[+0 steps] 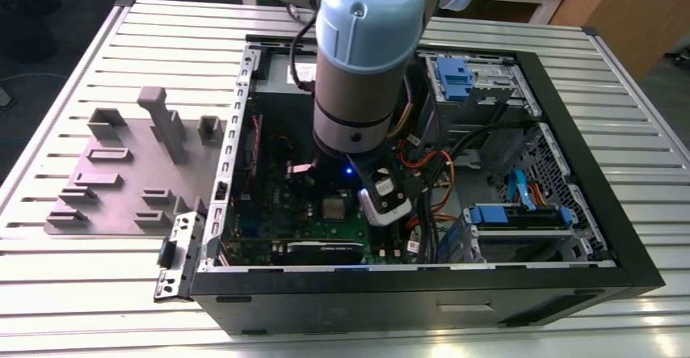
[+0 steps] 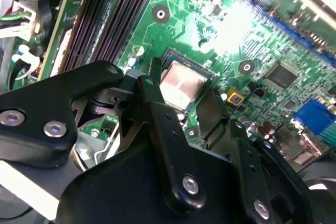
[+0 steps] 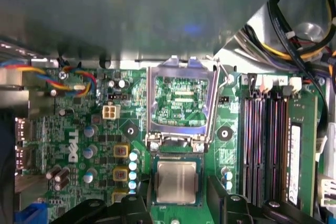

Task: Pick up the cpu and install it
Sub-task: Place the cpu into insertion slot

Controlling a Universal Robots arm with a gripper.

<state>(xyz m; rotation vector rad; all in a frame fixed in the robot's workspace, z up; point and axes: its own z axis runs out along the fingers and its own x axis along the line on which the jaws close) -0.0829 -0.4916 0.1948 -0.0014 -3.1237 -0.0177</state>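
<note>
Where the cpu [image 3: 177, 182] lay, silvery-grey top up, it sat flat inside the square socket [image 3: 153, 179] on the green motherboard [image 3: 79, 114], and the socket's metal load plate [image 3: 181, 66] stood swung open just beside it. The gripper [image 2: 178, 94] hung right over the chip with its two black fingers [image 2: 152, 106] spread wide, one on either side of the socket. It held nothing, and whether a fingertip touched the socket's edge could not be told. In both wrist views long dark memory slots [image 3: 262, 145] ran alongside the socket, near it but apart.

In the exterior view the cpu showed as a small grey square low in the open computer case [image 1: 431, 309], with the gripper's pale body just beside it at three o'clock. A black graphics card [image 1: 323, 251] lay at six o'clock of the chip. The arm [image 1: 367, 91] stood over the case at twelve o'clock. A blue drive bracket [image 1: 518, 216] sat farther out at three o'clock, and another blue bracket [image 1: 453, 75] at one o'clock. The case rested on a slatted metal bench [image 1: 108, 293]. A grey fixture plate [image 1: 119, 204] with upright holders lay on the bench at nine o'clock, just beside the case.
</note>
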